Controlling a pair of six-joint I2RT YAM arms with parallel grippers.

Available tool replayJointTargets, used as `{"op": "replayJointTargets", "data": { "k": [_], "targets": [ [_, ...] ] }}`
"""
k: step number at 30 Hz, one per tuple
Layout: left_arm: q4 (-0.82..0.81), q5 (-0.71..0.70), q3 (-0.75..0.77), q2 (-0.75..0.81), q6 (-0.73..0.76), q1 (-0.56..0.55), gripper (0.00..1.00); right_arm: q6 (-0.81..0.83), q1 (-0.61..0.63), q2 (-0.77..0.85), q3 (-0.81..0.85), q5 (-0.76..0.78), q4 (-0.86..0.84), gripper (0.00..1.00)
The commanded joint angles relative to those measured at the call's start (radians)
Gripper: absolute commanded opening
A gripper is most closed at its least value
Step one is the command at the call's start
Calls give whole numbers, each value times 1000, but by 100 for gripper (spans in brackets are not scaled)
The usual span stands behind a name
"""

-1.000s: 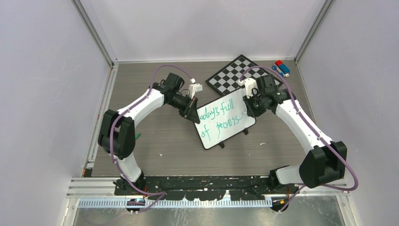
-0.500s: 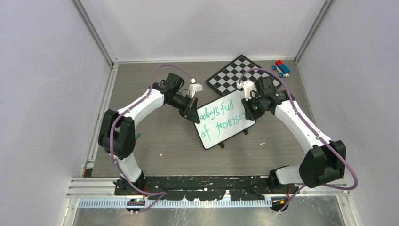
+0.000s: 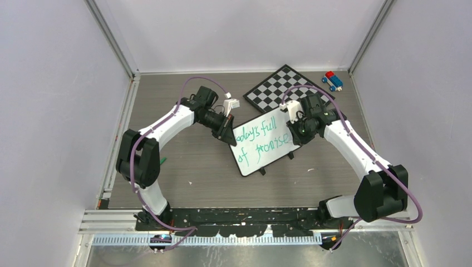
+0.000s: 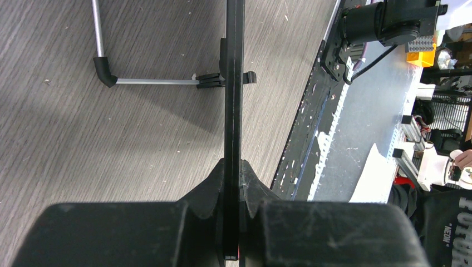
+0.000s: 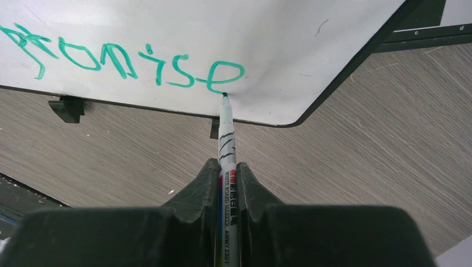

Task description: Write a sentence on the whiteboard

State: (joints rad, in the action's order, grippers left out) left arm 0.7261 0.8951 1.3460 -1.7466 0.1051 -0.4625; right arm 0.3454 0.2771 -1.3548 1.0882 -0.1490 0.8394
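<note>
The whiteboard (image 3: pixel 275 157) stands tilted at the table's middle, bearing the sentence (image 3: pixel 261 140) in green: "today's full" over "of promise". My left gripper (image 3: pixel 230 134) is shut on the whiteboard's left edge, which shows as a thin dark strip (image 4: pixel 234 94) between my fingers in the left wrist view. My right gripper (image 3: pixel 298 127) is shut on a white marker (image 5: pixel 226 139). Its tip touches the board (image 5: pixel 311 50) at the end of the final "e" of the sentence (image 5: pixel 167 64), near the board's lower edge.
A black-and-white chessboard (image 3: pixel 281 86) lies behind the whiteboard. A red and blue toy (image 3: pixel 332 80) sits at the back right corner. A white cap-like piece (image 3: pixel 232 103) is mounted on the left wrist. The whiteboard's wire stand (image 4: pixel 106 69) rests on the table.
My right gripper has moved slightly down along the board's right part. The second line has grown from "promis" to "promise". The left arm has not moved.
</note>
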Motion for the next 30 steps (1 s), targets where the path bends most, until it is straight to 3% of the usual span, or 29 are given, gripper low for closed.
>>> {"op": "replayJointTargets", "data": {
  "k": [1,10,30],
  "targets": [
    [4,-50,17,-20,15,-2,0,16,-9,12,53,40,-45,0],
    [4,-51,12,-6,15,-1,0,20,-10,53,75,4,23,0],
    [-6,-53,11,-7,8,-2,0,30,-16,-15,67,49,-33,0]
  ]
}}
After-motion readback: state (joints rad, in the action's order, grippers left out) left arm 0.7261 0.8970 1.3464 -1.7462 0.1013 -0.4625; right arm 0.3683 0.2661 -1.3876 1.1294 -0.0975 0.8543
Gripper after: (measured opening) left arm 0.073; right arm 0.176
